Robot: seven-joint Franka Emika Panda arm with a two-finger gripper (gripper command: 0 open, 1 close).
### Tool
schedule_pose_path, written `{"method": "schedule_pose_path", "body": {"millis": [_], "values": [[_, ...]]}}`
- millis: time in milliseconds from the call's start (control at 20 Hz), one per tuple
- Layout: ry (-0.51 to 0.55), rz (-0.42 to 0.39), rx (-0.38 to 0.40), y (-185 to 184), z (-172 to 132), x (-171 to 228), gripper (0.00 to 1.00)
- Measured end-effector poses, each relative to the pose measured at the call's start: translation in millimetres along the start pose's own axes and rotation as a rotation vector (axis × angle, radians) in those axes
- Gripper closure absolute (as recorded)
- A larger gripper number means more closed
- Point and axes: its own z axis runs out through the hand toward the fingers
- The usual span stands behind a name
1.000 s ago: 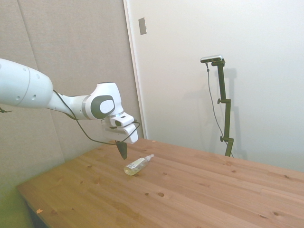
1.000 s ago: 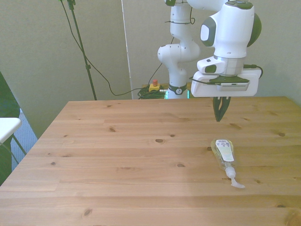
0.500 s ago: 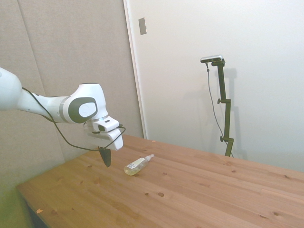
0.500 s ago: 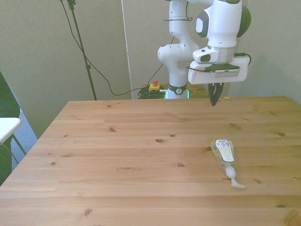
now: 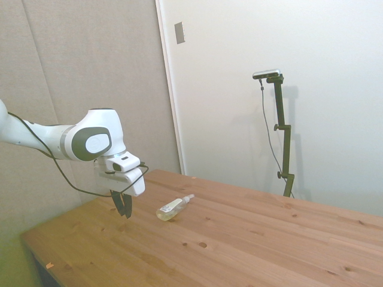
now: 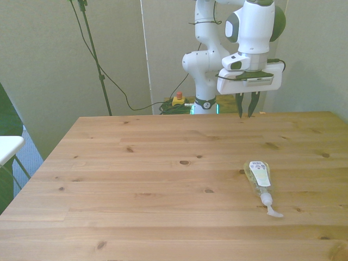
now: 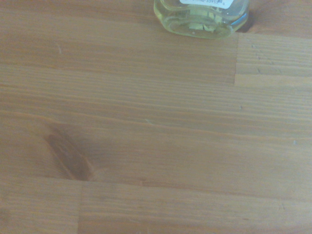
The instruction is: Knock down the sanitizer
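The sanitizer (image 6: 259, 178) is a small clear bottle with yellowish liquid, lying on its side on the wooden table (image 6: 136, 206) toward the front view's right, cap pointing to the near edge. In the side view the sanitizer (image 5: 173, 207) lies flat in the same way. The gripper (image 6: 245, 112) hangs over the table's far edge, well behind the bottle, with its two dark fingers apart and nothing between them. From the side, the gripper (image 5: 124, 210) is left of the bottle and a little above the wood. The wrist view catches only the sanitizer's base (image 7: 201, 17).
Bare wood (image 7: 156, 136) lies under the wrist. Behind the far edge are the robot base (image 6: 205, 65), a red button box (image 6: 178, 99) and a thin stand with a black cable (image 6: 98, 65). A white object (image 6: 6, 148) sits off the front view's left.
The arm has drawn back from the lying bottle toward the table's far edge. The fingers were together and now stand apart. The bottle has not moved.
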Motion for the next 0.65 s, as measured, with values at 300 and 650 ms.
{"method": "schedule_pose_path", "body": {"millis": [300,650], "values": [[-0.002,-0.001,-0.005,6.7,2.4,-6.2,0.0],[-0.007,-0.006,-0.014,7.0,7.3,-10.1,0.0]]}}
